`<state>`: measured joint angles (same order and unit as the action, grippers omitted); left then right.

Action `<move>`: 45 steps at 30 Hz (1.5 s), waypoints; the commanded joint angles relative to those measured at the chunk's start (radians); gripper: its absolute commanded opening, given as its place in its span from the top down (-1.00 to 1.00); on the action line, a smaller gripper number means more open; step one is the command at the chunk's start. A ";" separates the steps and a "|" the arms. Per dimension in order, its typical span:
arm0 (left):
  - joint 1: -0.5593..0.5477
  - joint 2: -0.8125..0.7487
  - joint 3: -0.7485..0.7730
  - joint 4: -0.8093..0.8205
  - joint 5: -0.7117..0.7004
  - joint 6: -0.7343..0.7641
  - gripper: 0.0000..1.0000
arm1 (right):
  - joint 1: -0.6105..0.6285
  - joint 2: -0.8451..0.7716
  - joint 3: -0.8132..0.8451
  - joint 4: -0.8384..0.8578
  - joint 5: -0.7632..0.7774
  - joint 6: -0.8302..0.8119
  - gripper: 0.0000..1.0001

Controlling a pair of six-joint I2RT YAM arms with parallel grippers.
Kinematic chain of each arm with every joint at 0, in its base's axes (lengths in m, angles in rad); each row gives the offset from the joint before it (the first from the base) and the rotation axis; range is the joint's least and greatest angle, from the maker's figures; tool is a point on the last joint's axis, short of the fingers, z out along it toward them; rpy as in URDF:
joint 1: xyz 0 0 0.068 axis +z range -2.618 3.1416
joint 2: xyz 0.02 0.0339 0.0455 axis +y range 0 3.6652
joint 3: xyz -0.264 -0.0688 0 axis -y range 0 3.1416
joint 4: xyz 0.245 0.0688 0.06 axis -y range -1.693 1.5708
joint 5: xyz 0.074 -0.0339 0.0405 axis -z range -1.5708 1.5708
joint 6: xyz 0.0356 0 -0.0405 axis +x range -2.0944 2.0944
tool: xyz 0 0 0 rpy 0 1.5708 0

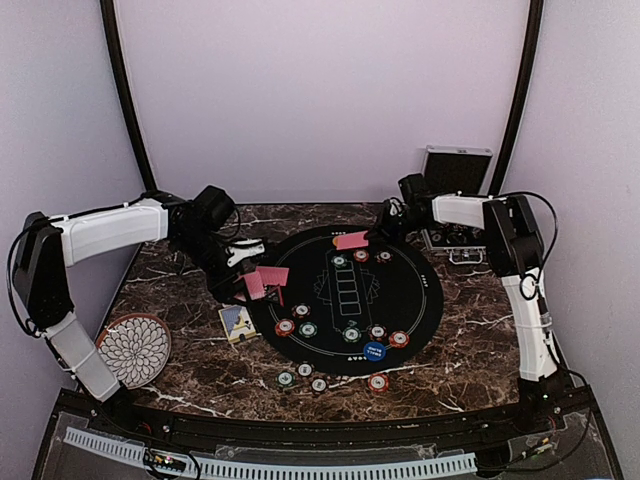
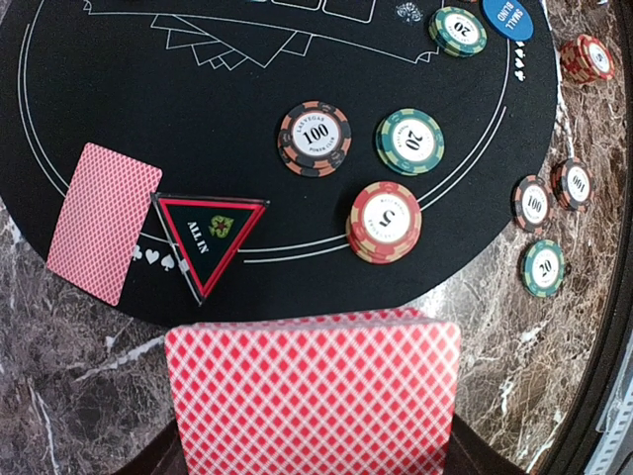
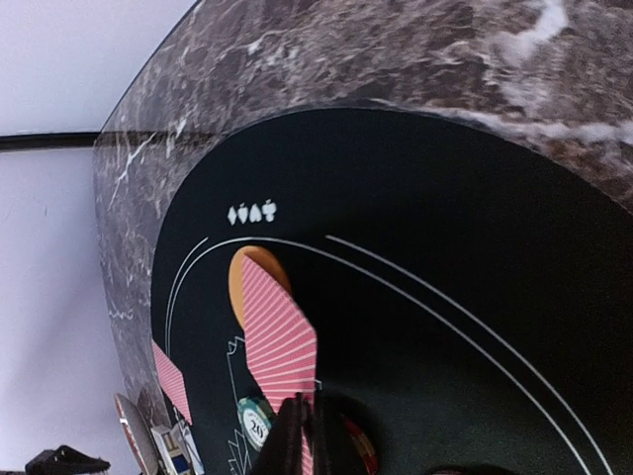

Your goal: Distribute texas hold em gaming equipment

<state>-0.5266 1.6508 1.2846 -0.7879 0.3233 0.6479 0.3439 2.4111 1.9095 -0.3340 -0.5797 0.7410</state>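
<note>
Nearest me, a row of poker chips [image 1: 318, 383] sits on the marble just off the black mat [image 1: 420, 300], and the blue button disc [image 1: 373, 351] lies just inside the mat's near rim. Further in on the left, the left gripper [image 1: 250, 270] is clamped on the deck of red-backed cards [image 2: 312, 391], which fills the bottom of its wrist view with its long edge running crosswise. Just beyond the deck a loose card [image 2: 102, 220] lies flat on the mat beside the triangular all-in marker [image 2: 210, 237].

At the far rim, the right gripper [image 3: 302, 435] is pinched narrow on a single card [image 3: 280, 332]. That card's long axis runs straight ahead of the fingers toward the orange button disc [image 3: 245, 282] behind it. I judge the right arm far better placed for that far seat, and the left arm for the near-left one.

From above, the card hides most of the orange disc. Only the right wrist view shows the pinch on the card's end, though I cannot tell whether the card touches the mat.
</note>
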 commanded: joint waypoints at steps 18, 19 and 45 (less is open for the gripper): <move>-0.004 -0.050 0.015 -0.025 0.032 -0.013 1.00 | 0.141 -0.332 -0.257 0.099 0.036 -0.042 -0.56; -0.004 -0.049 0.017 -0.023 0.034 -0.014 1.00 | 0.162 -0.349 -0.298 0.140 0.007 -0.019 -0.57; -0.003 -0.052 0.034 -0.005 0.095 -0.048 1.00 | 0.496 -0.285 -0.437 0.615 -0.229 0.309 -0.69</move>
<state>-0.5266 1.6505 1.2892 -0.7994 0.3843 0.6086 0.8207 2.0979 1.4326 0.1993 -0.7784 1.0130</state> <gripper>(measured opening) 0.684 0.844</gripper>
